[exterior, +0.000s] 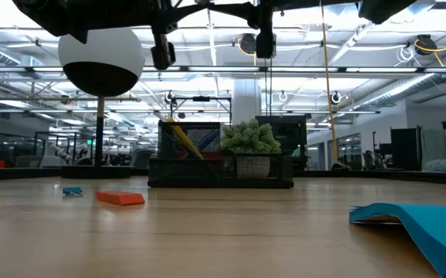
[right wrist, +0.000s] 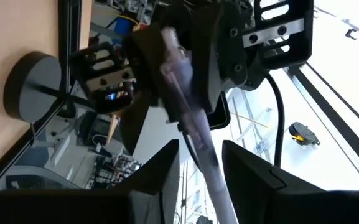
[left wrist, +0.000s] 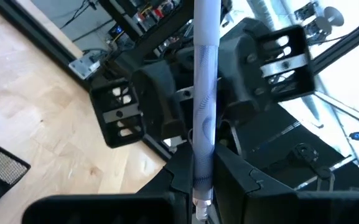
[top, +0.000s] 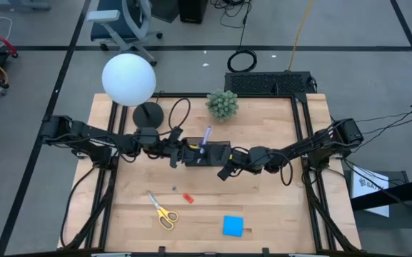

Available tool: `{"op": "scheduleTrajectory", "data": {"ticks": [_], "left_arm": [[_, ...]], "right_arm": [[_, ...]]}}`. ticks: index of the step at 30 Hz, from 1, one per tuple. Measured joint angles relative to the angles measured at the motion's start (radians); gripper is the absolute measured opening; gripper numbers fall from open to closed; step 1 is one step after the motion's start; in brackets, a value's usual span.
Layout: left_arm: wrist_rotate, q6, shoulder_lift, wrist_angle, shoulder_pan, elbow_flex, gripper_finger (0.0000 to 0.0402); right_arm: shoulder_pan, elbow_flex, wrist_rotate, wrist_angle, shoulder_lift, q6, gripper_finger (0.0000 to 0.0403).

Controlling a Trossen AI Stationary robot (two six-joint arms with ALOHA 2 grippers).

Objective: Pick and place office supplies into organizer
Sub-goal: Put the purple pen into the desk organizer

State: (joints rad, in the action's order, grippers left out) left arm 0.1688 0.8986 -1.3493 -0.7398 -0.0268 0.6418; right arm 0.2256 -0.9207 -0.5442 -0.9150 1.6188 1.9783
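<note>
A purple pen [top: 206, 135] hangs above the black organizer [top: 216, 153] at mid-worktop, its long axis running crosswise to the line between my two grippers. My left gripper [left wrist: 202, 186] has its jaws clamped narrow on one end. My right gripper [right wrist: 199, 158] faces it, jaws standing apart around the other end; I can't tell whether they touch.

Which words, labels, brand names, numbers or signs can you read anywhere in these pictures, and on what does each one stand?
None can be read.
White sheet on the floor right of the table: dark print, too small to read.
Purple pen in the left claw: faint pattern only, no letters legible.
Blue sticky-note pad, yellow-handled scissors and black organizer: no text visible.
</note>
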Motion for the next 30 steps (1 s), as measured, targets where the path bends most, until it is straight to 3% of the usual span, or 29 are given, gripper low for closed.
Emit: {"op": "scheduleTrajectory", "data": {"ticks": [10, 16, 30], "left_arm": [[0.142, -0.004, -0.202, -0.024, 0.004, 0.178, 0.0041], [0.145, -0.024, -0.207, -0.014, 0.023, 0.194, 0.0041], [0.149, -0.056, -0.203, 0.011, 0.027, 0.194, 0.0041]], "right_arm": [[0.008, 0.0, -0.014, -0.003, 0.0, -0.038, 0.0107], [0.041, 0.0, -0.114, -0.003, -0.002, -0.03, 0.0103], [0.072, 0.0, -0.193, 0.003, 0.0, -0.041, 0.0102]]}}
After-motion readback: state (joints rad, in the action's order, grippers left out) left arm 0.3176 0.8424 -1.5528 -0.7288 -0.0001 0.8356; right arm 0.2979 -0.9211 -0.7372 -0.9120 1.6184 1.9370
